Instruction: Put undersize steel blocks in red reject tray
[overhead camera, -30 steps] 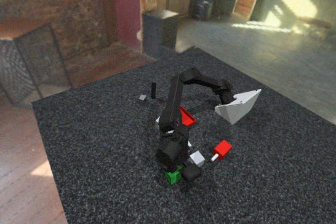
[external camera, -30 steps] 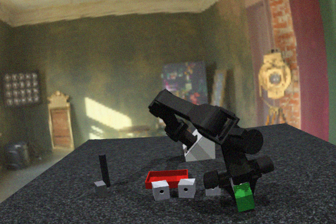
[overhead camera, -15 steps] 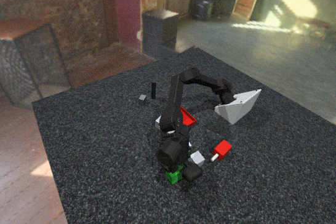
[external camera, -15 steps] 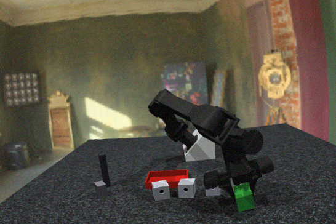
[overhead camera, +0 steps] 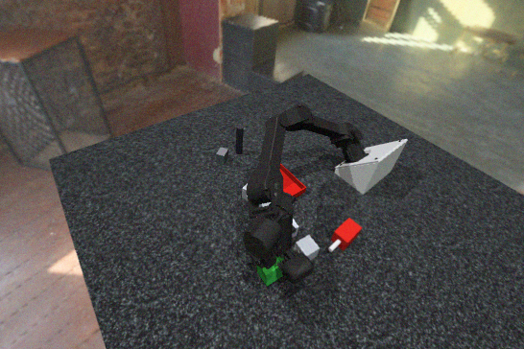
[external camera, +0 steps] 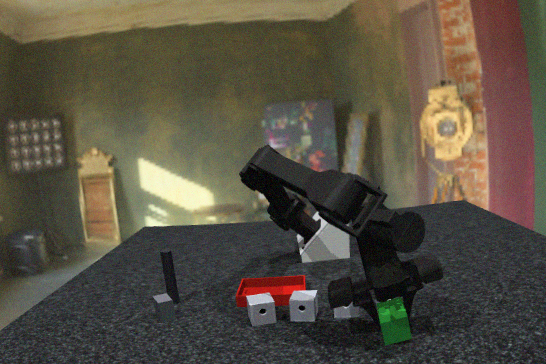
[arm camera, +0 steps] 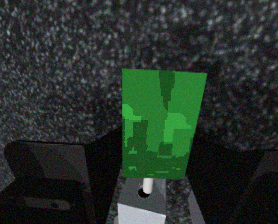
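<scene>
In the top view, a red reject tray (overhead camera: 294, 188) (external camera: 270, 284) is sitting mid-frame, its raised rim and part of its red floor showing while the black arm (overhead camera: 270, 154) (external camera: 310, 178) is covering the rest. The arm is also screening some steel blocks, at least three of which are showing pale faces; one block (overhead camera: 307, 246) is lying clear, right of the gripper (overhead camera: 277, 265) (external camera: 395, 315) (arm camera: 156, 150). One red gauge with a white pin (overhead camera: 347, 232) is resting lower right of centre. One small grey block (overhead camera: 222, 152) (external camera: 164, 307) and one dark upright bar (overhead camera: 239, 141) (external camera: 169, 277) are standing left of the arm, and a pale wedge (overhead camera: 371, 171) (external camera: 332, 241) is occupying the right.

In the exterior view, the tray is stretching behind two steel blocks (external camera: 261, 310) (external camera: 303, 306), each facing forward with a dark hole, while a third (external camera: 346, 310) is partly hiding behind the gripper at lower right. The gripper is clasping the single green GO gauge (external camera: 395, 321) (overhead camera: 269, 273) (arm camera: 159, 122).

In the wrist view, the gauge is filling the centre between the fingers, its white pin (arm camera: 148, 185) overlapping the hole of one steel block (arm camera: 142, 214) at the bottom edge; whether it is entering cannot be told.
</scene>
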Available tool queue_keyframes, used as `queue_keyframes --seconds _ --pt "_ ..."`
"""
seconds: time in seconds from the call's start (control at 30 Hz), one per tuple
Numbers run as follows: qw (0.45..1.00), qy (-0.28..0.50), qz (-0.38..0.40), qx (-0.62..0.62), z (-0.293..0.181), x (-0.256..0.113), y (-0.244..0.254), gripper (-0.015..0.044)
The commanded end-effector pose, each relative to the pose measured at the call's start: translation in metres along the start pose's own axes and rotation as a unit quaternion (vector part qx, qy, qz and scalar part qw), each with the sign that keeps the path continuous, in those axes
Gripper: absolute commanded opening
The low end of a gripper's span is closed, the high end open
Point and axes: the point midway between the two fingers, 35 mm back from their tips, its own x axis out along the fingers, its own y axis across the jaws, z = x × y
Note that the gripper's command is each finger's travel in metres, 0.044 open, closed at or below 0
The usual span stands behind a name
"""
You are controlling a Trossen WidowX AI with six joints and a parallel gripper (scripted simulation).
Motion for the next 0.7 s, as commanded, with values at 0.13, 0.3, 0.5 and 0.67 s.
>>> queue_keyframes --seconds 0.13,0.3,0.5,0.67 --pt "1.0 -0.008 0.004 -0.002 0.0032 -0.006 0.004 0.0" --pt "1.0 -0.008 0.004 -0.002 0.002 -0.0049 0.0082 0.0" --pt "1.0 -0.008 0.004 -0.002 0.0016 -0.0048 0.0086 0.0" --pt "1.0 -0.008 0.004 -0.002 -0.0002 -0.0047 0.0081 0.0"
